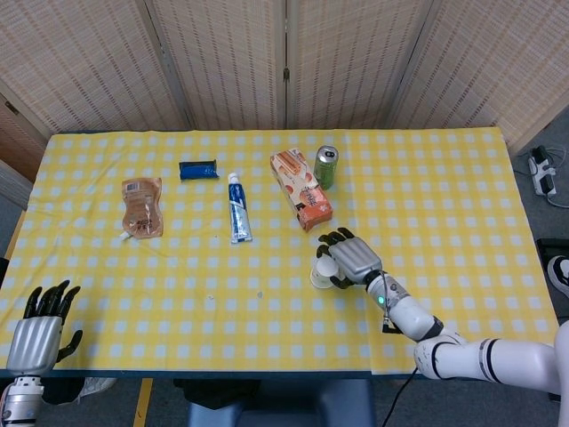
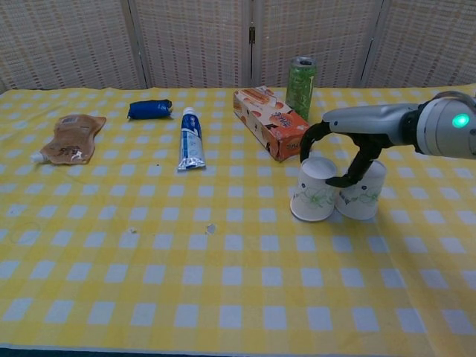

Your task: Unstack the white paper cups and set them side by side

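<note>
Two cups (image 2: 315, 192), right robot hand (image 2: 343, 152) around the left one

- two cups stand on the table (image 2: 223, 297) right of centre, touching: the left cup (image 2: 313, 191) and the right cup (image 2: 362, 192).
- the right hand (image 2: 338, 149) reaches in from the right, its fingers (image 2: 312, 136) and thumb around the left cup.
- behind the cups lies the box (image 2: 269, 122), with the can (image 2: 300, 83) upright just behind its right end.
- left of the box lies the tube (image 2: 191, 139); behind and left of that, the small packet (image 2: 149, 109).
- the pouch (image 2: 71, 138) lies furthest left.
- the left hand (image 1: 39, 330) sits at the table's near left corner, well apart from everything.
</note>
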Controlling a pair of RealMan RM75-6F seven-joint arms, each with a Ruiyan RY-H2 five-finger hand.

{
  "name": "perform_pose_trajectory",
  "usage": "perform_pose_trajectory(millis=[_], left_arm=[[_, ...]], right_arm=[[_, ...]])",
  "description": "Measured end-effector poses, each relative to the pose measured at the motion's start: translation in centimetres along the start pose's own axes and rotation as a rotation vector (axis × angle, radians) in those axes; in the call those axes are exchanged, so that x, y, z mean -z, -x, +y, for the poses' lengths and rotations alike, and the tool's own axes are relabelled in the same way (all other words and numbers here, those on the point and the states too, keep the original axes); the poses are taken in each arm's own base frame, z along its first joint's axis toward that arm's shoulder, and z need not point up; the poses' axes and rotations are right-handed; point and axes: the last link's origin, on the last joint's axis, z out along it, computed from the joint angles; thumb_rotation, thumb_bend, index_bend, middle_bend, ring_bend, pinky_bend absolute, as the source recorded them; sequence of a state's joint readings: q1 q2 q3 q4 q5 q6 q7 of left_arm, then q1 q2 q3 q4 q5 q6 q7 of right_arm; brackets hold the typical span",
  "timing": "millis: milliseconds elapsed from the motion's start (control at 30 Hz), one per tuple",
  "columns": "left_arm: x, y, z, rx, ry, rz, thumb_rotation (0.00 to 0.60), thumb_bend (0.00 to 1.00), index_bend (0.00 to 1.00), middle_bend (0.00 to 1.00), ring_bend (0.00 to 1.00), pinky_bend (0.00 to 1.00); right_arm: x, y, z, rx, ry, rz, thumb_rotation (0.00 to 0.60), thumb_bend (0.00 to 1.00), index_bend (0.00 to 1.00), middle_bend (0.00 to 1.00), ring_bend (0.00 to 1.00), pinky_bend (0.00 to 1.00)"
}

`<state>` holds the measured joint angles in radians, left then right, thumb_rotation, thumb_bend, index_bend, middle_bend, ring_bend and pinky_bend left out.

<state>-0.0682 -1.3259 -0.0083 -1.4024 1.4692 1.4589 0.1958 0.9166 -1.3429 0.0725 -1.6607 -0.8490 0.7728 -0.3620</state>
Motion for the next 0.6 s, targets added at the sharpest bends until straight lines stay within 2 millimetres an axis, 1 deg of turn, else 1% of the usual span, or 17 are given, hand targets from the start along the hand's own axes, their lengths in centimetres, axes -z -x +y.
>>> perform_pose_trajectory(millis=[133,233,400,500,600], left_arm=[[0.0,0.0,0.01,0.001,0.0,0.001,0.6,0.38,0.16,0.11,0.12,0.0],[0.01,-0.01,-0.02,0.0,-0.001,0.002,0.6,0.38,0.16,0.11,0.12,0.0],[-0.01,0.0,-0.01,-0.002,-0.002,0.002,0.6,0.38,0.16,0.11,0.12,0.0],[-0.02,-0.03,0.06,-0.003,0.001,0.004,0.6,0.38,0.16,0.11,0.12,0.0],[-0.03,-0.17,0.08,-0.004,0.003,0.008,0.6,0.38,0.16,0.11,0.12,0.0]], right_arm=[[0.02,0.01,0.11,0.001,0.003,0.002,0.6,0.43,0.37,0.15,0.1,0.05],[0.07,0.03,0.18,0.001,0.003,0.001,0.6,0.43,0.3,0.15,0.09,0.05],[0.27,0.09,0.25,0.0,-0.001,0.0,0.6,0.43,0.15,0.14,0.08,0.05],[0.53,0.01,0.35,0.0,-0.003,0.009,0.6,0.43,0.09,0.14,0.08,0.05],[0.92,-0.15,0.57,-0.009,-0.003,0.02,0.6,0.43,0.08,0.13,0.08,0.05]])
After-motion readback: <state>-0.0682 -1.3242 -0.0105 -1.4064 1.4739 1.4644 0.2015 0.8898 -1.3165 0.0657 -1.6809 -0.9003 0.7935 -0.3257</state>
